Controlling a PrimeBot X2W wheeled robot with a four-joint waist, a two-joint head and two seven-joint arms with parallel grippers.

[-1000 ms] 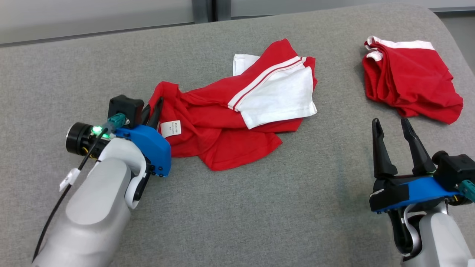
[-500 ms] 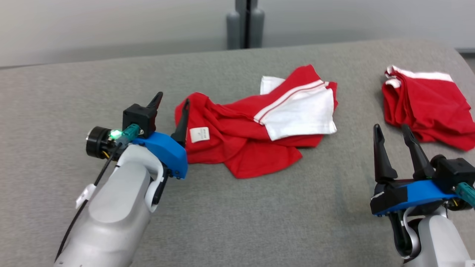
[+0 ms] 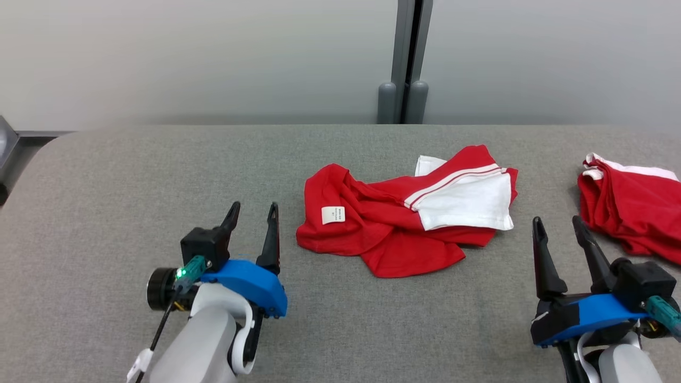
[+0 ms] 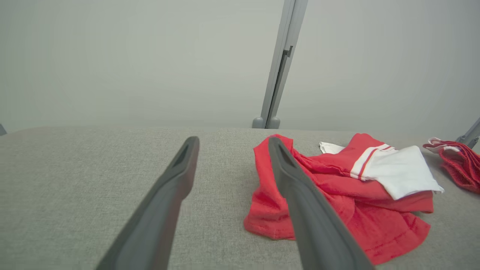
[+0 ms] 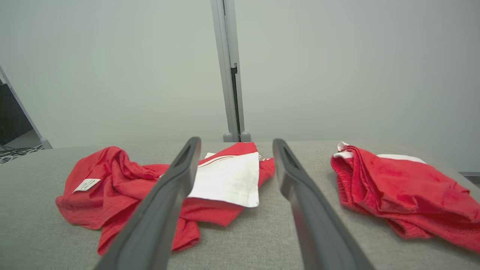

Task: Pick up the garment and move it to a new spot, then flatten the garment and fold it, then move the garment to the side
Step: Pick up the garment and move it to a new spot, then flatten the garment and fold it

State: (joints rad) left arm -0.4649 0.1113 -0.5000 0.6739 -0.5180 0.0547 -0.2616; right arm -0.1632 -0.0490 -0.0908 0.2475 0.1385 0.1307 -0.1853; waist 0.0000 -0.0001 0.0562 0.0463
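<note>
The garment (image 3: 383,234), red with a white striped panel and a small white label, lies crumpled on the grey table (image 3: 133,175) at centre. My left gripper (image 3: 254,208) stands open just left of it, apart from the cloth, nothing between its fingers. Through the left wrist view the garment (image 4: 337,180) sits to the right of my left gripper (image 4: 233,141), partly behind the right finger. My right gripper (image 3: 556,221) is open at the lower right, empty. In the right wrist view, the garment (image 5: 112,176) spreads left of and behind my right gripper (image 5: 236,141).
A second red garment with white trim (image 3: 633,213) lies bunched at the table's right edge, also the second garment (image 5: 397,183) right of the fingers. A grey wall with a vertical post (image 3: 407,58) stands behind. The table's rounded corner (image 3: 37,154) is far left.
My left gripper opened, let go of the garment's left edge and drew back from it. The head camera tilted up, so the whole picture shifted. The right gripper rose and shifted a little.
</note>
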